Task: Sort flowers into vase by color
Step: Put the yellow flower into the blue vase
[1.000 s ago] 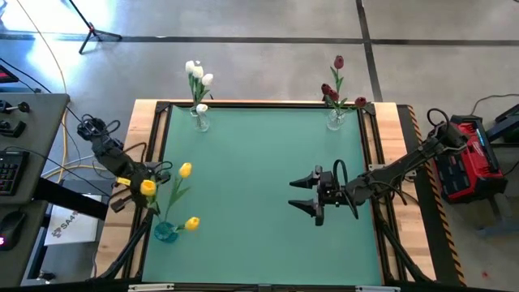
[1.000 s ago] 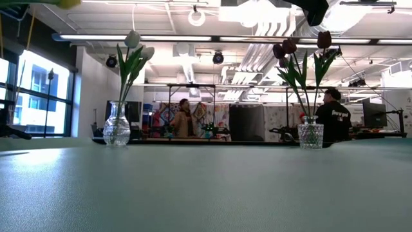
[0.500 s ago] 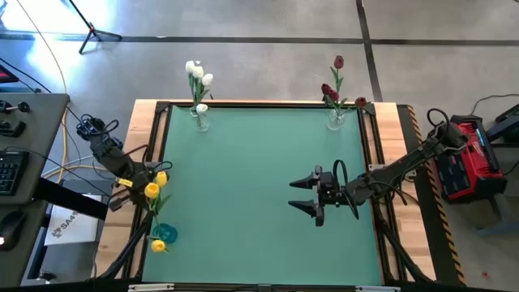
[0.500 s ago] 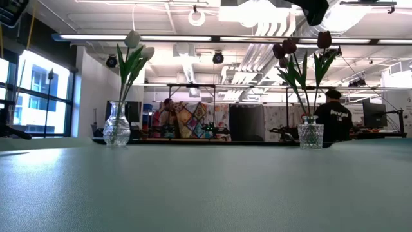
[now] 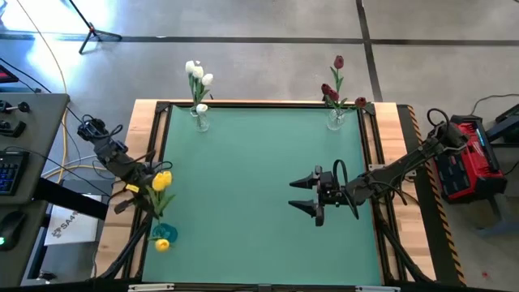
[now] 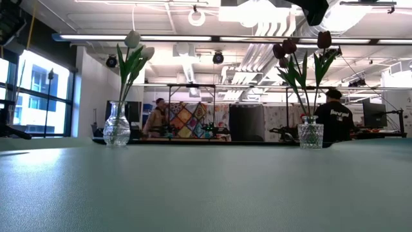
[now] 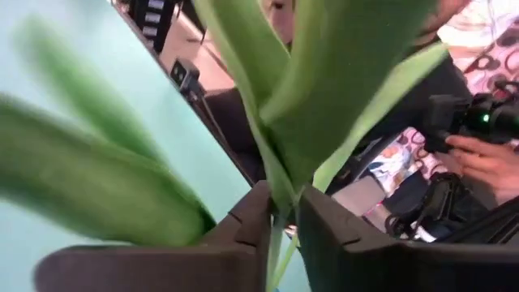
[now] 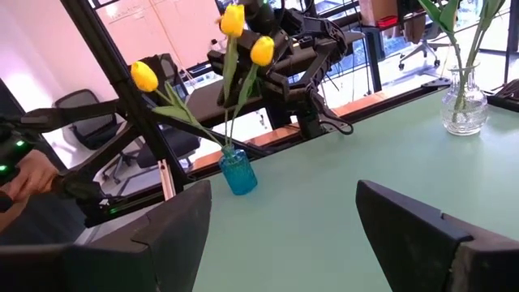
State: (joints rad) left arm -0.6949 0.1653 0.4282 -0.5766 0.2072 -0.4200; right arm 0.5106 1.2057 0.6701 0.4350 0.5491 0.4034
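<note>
A blue vase (image 5: pixel 165 233) is seen at the near left corner of the green table (image 5: pixel 259 195), with three yellow tulips (image 5: pixel 162 180) standing in it. The left gripper (image 5: pixel 144 180) is held just above and beside that vase, at the table's left edge. In the left wrist view two thin green stems (image 7: pixel 280 243) are seen passing between the dark fingers (image 7: pixel 251 235), which are drawn close about them; whether the stems are pinched or merely enclosed cannot be told, since blurred leaves fill most of that view. From the right wrist view, two yellow heads (image 8: pixel 247 34) are shown up at the left gripper (image 8: pixel 276 61), and a third (image 8: pixel 144 75) is seen leaning away from the vase (image 8: pixel 238 172).

The right gripper (image 5: pixel 306 195) is held over the table well to the right of the blue vase, its fingers (image 8: pixel 174 235) spread wide and nothing between them.

Far from the blue vase, along the table's back edge, a clear vase of white tulips (image 5: pixel 197 77) is placed at the left corner and a clear vase of dark red tulips (image 5: pixel 334 91) at the right. In the low view only these two back vases (image 6: pixel 116 125) are shown; the blue vase is cut off. A person (image 6: pixel 333 116) is seen behind the red tulips' vase (image 6: pixel 310 134), and another is beside a patterned cloth (image 6: pixel 190 121).
</note>
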